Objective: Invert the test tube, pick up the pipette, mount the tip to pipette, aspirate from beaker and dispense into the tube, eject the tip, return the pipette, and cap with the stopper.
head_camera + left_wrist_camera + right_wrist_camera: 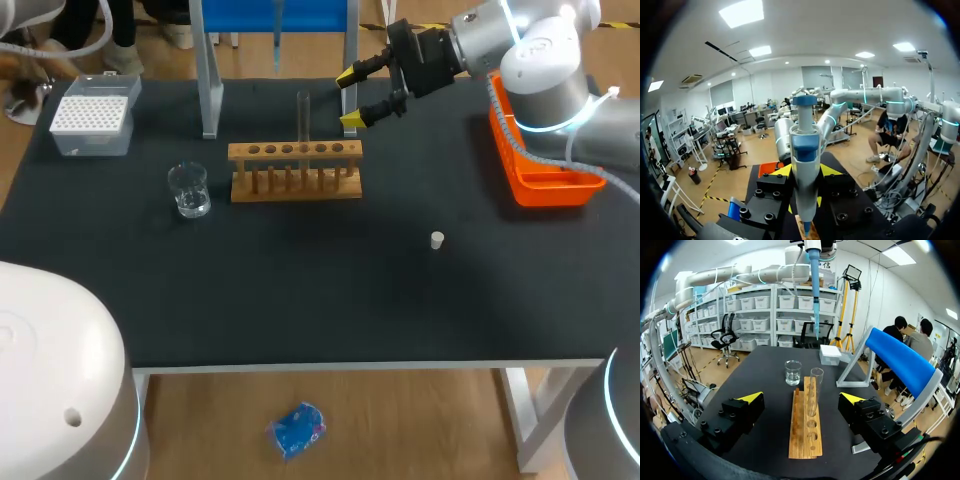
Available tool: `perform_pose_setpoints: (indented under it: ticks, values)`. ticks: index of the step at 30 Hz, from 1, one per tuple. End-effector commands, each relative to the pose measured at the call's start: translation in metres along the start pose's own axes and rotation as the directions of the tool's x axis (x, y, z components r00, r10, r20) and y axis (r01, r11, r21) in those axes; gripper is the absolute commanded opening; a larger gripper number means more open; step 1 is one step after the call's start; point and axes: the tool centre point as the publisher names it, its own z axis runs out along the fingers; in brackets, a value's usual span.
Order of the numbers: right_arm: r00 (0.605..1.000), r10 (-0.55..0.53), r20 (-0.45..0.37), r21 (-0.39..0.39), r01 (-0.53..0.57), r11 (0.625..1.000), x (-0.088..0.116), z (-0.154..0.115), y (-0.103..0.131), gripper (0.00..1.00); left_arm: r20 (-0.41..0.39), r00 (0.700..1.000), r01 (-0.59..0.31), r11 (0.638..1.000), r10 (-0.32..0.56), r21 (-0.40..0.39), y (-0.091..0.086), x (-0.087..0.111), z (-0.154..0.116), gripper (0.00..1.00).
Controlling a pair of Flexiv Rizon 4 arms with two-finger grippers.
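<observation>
A clear test tube (303,118) stands upright in the wooden rack (295,172). My right gripper (349,98) hovers open just right of the tube's top. In the right wrist view the tube (815,390) and rack (805,427) lie ahead between the wide-open fingers of that gripper (802,399). My left gripper (805,171) is shut on the blue-and-white pipette (804,150). It is out of the head view. From the right wrist the pipette (814,290) hangs nozzle down, high above the table's far end. The beaker (189,190) holds clear liquid. A white stopper (437,240) lies alone on the mat.
A white tip box (92,125) sits at the back left. The blue pipette stand (209,75) on grey posts rises behind the rack. An orange bin (545,170) sits at the right edge under my right arm. Black mat (300,290) covers the table.
</observation>
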Motion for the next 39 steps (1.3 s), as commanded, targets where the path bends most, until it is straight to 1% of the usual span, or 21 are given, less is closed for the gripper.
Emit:
perform_pose_setpoints:
  ticks: [1,7,13,21,30,39]
  values:
    - [1.000,-0.001,0.000,-0.001,0.001,1.000,0.000,0.000,-0.001,1.00,-0.004,1.000,0.002,1.000,-0.002,-0.004,-0.001,0.000,-0.001,0.00]
    - [1.000,-0.001,0.000,-0.001,0.001,1.000,0.000,0.000,-0.001,1.00,-0.004,1.000,0.002,1.000,-0.002,-0.004,-0.001,0.000,-0.001,0.00]
    - [1.000,-0.001,0.000,-0.001,0.001,1.000,0.000,0.000,-0.001,1.00,-0.034,0.999,-0.007,1.000,0.007,0.021,0.003,-0.005,0.016,0.00]
    - [1.000,-0.001,0.000,-0.001,0.001,1.000,0.000,0.000,-0.001,1.00,-0.046,0.999,-0.001,0.999,0.004,0.046,0.009,-0.010,0.031,0.00]
    - [1.000,-0.001,0.000,-0.001,0.001,1.000,0.000,0.000,-0.001,1.00,-0.049,0.999,-0.001,0.998,0.004,0.062,0.010,-0.012,0.038,0.00]
    - [1.000,-0.001,0.000,-0.001,0.001,1.000,0.000,0.000,-0.001,1.00,-0.048,0.999,0.013,0.997,-0.010,0.073,0.020,-0.012,0.040,0.00]
